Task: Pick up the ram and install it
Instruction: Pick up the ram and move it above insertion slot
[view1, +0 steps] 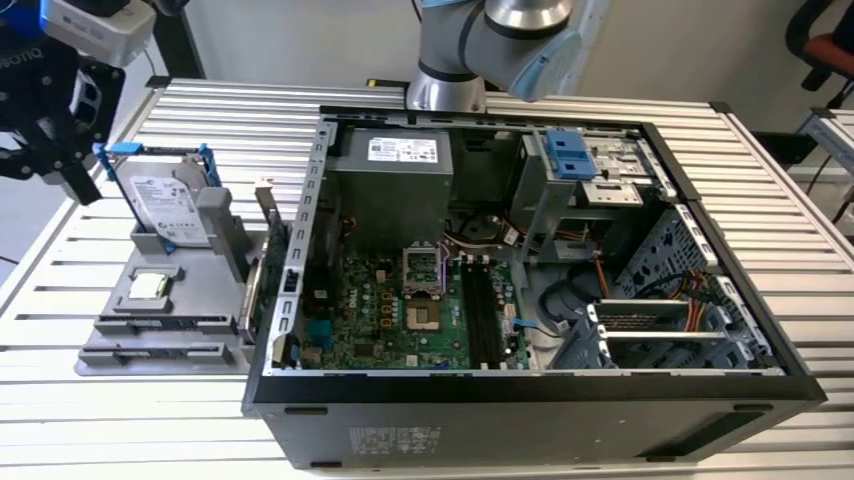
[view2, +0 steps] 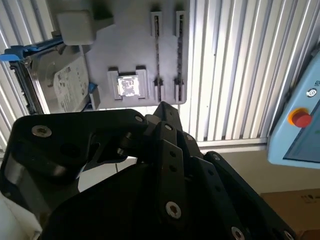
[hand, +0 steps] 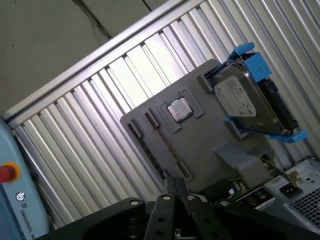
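First wrist view, ram (hand: 166, 146): thin dark stick, seems to sit in a tray (hand: 210, 145) slot.
Gripper (hand: 173, 181): over the tray, jaws look shut, empty.
Done: nothing yet, I think.
Left: pick up, install.

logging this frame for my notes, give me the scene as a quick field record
gripper: raised above the gray holder, near the hard drive
gray holder: on the slatted table, at the exterior view's left of the pc case
on holder: hard drive in blue frame, square chip, green card on edge
pc case: side open, motherboard exposed
held item: none
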